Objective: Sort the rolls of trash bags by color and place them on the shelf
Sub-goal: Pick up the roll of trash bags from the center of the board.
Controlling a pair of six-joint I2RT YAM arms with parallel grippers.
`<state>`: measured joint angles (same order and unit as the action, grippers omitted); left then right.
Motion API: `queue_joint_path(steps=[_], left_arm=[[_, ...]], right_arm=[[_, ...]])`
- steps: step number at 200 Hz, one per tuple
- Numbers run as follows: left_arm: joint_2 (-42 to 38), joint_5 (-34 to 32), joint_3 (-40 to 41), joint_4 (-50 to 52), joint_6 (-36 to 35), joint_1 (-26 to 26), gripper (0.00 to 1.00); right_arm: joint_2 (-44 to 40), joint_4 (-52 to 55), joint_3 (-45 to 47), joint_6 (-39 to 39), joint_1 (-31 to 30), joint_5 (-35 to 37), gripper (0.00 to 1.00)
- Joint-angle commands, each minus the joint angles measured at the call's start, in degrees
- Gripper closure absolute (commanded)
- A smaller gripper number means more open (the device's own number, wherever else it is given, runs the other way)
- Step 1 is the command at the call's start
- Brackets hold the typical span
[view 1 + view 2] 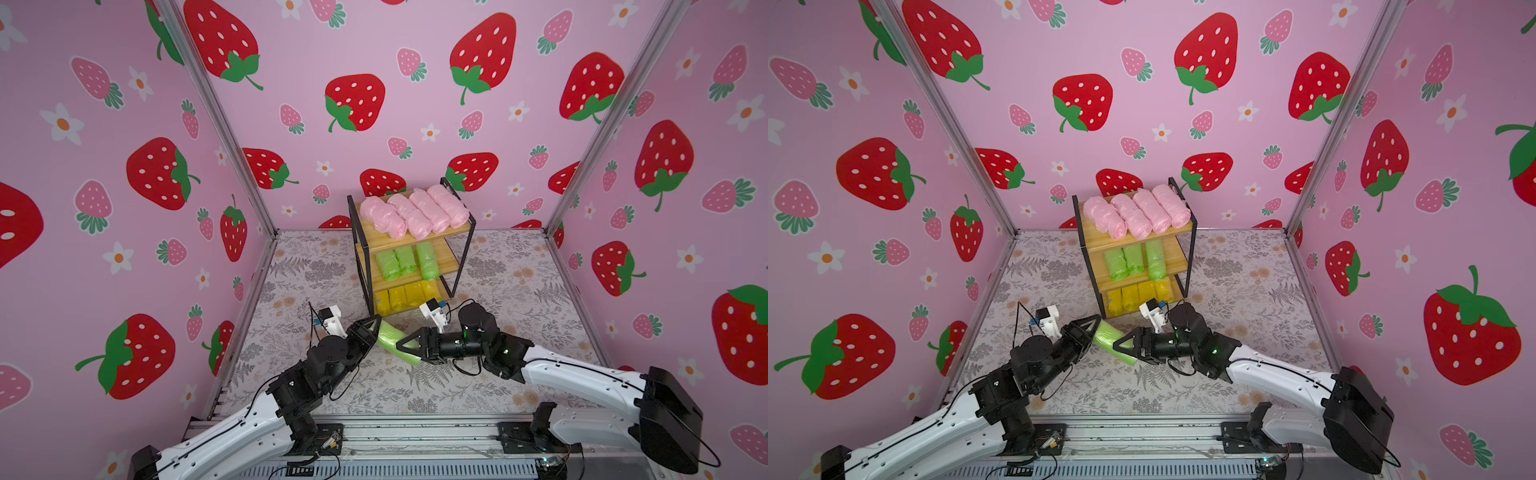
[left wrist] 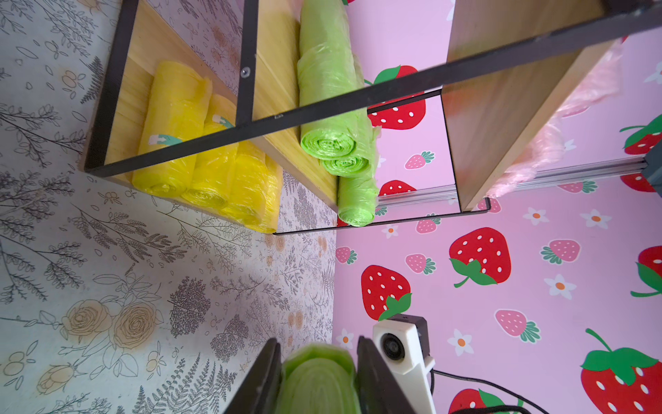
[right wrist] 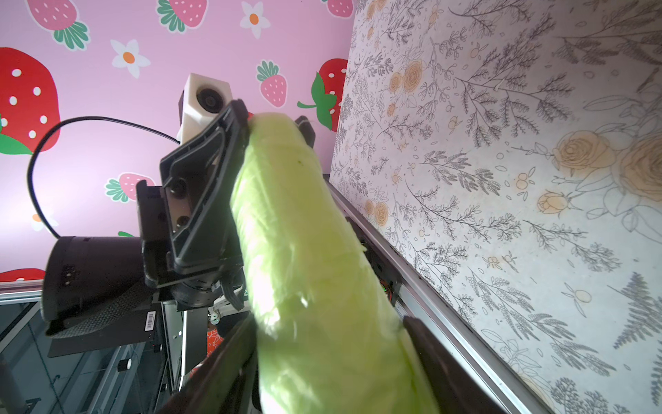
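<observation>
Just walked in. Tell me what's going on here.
One soft light green plastic roll of trash bags looks to be mid-handover. The left gripper is shut on one end; the right gripper straddles the other end, though a firm grip cannot be confirmed. On the small three-tier wooden shelf with a black frame, four pale pink rolls fill the top board, three light green rolls lie on the middle board with room left, and four yellow rolls sit on the bottom.
</observation>
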<state>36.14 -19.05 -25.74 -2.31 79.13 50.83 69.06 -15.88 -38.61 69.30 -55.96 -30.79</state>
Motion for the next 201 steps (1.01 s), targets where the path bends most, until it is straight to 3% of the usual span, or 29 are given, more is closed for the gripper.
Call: queue_joint_path(steps=[1,43,48,67,68,71,75,109,129,152,201], left_arm=[[-0.36,-0.68,0.16,-2.37,-0.37,-0.14,1.0],[-0.59,-0.03,0.42,-2.54,-1.29,-0.2,0.99],[-0.7,0.05,0.27,-2.26,-1.41,-0.2,0.85],[-1.29,-0.16,-0.82,1.46,-1.53,-0.14,0.36],[-1.31,-0.18,-0.9,1.8,-1.53,-0.17,0.32],[-1.45,-0.32,-1.2,2.44,-1.53,-0.12,0.08],[-1.7,-0.51,-1.46,3.41,-1.77,-0.19,0.0],[-4.82,-3.03,-3.5,11.08,-4.26,-0.14,0.0],[-6.86,-4.98,-4.4,15.86,-5.05,-0.16,0.01],[-9.14,-5.79,-3.55,17.26,-5.21,-0.16,0.03],[-11.06,-5.32,-2.57,17.3,-5.71,-0.16,0.07]], right_arm=[[0.7,-3.98,-1.5,0.73,-1.47,-1.03,0.46],[0.58,-3.32,-2.07,0.95,-1.65,0.22,0.96],[0.31,-2.44,-2.23,0.55,-1.61,0.75,1.0],[-1.82,6.11,-4.29,-3.38,-1.43,4.33,1.0],[-1.95,6.69,-4.46,-3.69,-1.43,4.55,1.0],[-2.36,8.36,-4.92,-4.45,-1.36,5.03,1.0],[-2.92,10.64,-5.61,-5.58,-1.22,5.77,1.0],[-6.62,30.32,-13.06,-15.43,1.07,12.57,1.0],[-7.6,36.27,-16.94,-19.22,3.93,15.6,1.0],[-7.45,38.31,-19.87,-20.37,9.05,17.36,1.0],[-4.54,29.46,-20.98,-15.13,23.7,10.19,1.0]])
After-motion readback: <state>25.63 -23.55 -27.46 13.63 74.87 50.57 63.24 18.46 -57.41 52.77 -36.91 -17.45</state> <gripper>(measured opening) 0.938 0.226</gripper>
